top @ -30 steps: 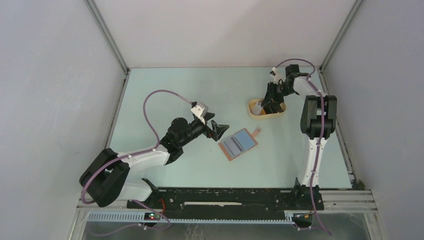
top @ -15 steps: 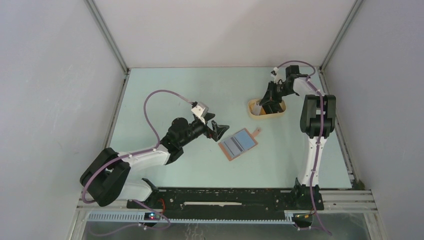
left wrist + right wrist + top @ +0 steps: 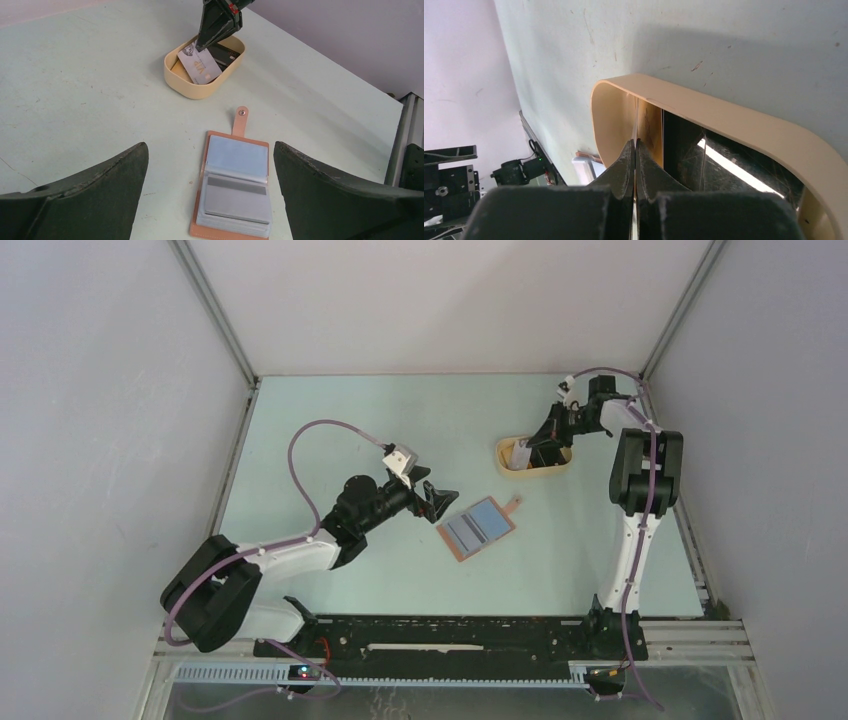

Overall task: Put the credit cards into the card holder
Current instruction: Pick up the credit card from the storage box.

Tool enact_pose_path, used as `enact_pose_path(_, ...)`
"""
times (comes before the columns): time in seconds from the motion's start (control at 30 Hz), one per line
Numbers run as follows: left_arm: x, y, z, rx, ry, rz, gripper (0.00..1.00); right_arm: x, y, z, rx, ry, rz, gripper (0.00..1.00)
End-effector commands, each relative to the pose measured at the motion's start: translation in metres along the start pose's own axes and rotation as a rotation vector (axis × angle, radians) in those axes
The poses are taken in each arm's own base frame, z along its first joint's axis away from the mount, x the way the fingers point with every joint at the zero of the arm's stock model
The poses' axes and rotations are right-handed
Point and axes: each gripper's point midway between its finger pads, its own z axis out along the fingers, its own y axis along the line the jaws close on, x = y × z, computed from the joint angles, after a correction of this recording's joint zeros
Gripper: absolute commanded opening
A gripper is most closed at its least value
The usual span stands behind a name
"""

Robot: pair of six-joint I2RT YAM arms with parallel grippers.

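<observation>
The card holder [image 3: 477, 528] lies open on the table, tan-brown outside with pale blue-grey sleeves and a grey card in one sleeve; the left wrist view shows it [image 3: 235, 195] too. My left gripper [image 3: 445, 497] is open and empty just left of it, its jaws wide apart. My right gripper [image 3: 541, 447] reaches into the tan oval tray [image 3: 505, 468] and is shut on the edge of a silver credit card [image 3: 201, 66], which is tilted up. A dark credit card [image 3: 223, 53] lies in the tray [image 3: 185, 88].
In the right wrist view the shut gripper [image 3: 635, 143] sits inside the tray's rim [image 3: 744, 117], with the dark card [image 3: 729, 175] to its right. The holder's snap strap [image 3: 241, 120] points toward the tray. Enclosure walls and frame rails surround the table.
My right arm's wrist has swung right and back, and the silver card in its jaws now stands more tilted in the tray. The left arm and the card holder have not moved.
</observation>
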Motion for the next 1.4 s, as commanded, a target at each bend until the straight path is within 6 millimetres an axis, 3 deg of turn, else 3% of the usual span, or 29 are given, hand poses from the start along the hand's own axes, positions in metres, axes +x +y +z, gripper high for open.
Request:
enact_pose_path(0.0,-0.020,-0.006,0.004,0.027,-0.052,0.009,1.00,-0.018,0.028,-0.026,-0.095,-0.071,-0.069,0.00)
enact_pose_path(0.33,-0.022,-0.002,0.003,0.022,-0.062,-0.006,1.00,-0.020,0.038,-0.052,-0.206,-0.097,-0.111,0.00)
enact_pose_path(0.57,-0.026,0.007,0.003,0.057,-0.065,-0.106,1.00,-0.022,0.050,-0.067,-0.251,-0.128,-0.184,0.00)
enact_pose_path(0.87,-0.032,-0.006,0.003,0.220,-0.071,-0.195,1.00,-0.009,0.094,-0.097,-0.335,-0.175,-0.402,0.00)
enact_pose_path(1.0,-0.042,-0.025,-0.005,0.293,-0.120,-0.253,0.98,0.015,0.130,-0.117,-0.390,-0.194,-0.545,0.00)
enact_pose_path(1.17,-0.065,-0.064,-0.024,0.411,-0.236,-0.333,0.96,0.056,0.191,-0.156,-0.514,-0.248,-0.749,0.00)
enact_pose_path(1.27,-0.075,-0.088,-0.038,0.451,-0.309,-0.309,0.90,0.094,0.223,-0.175,-0.596,-0.267,-0.815,0.00)
enact_pose_path(1.37,-0.074,-0.106,-0.048,0.442,-0.342,-0.225,0.90,0.131,0.246,-0.184,-0.622,-0.285,-0.921,0.00)
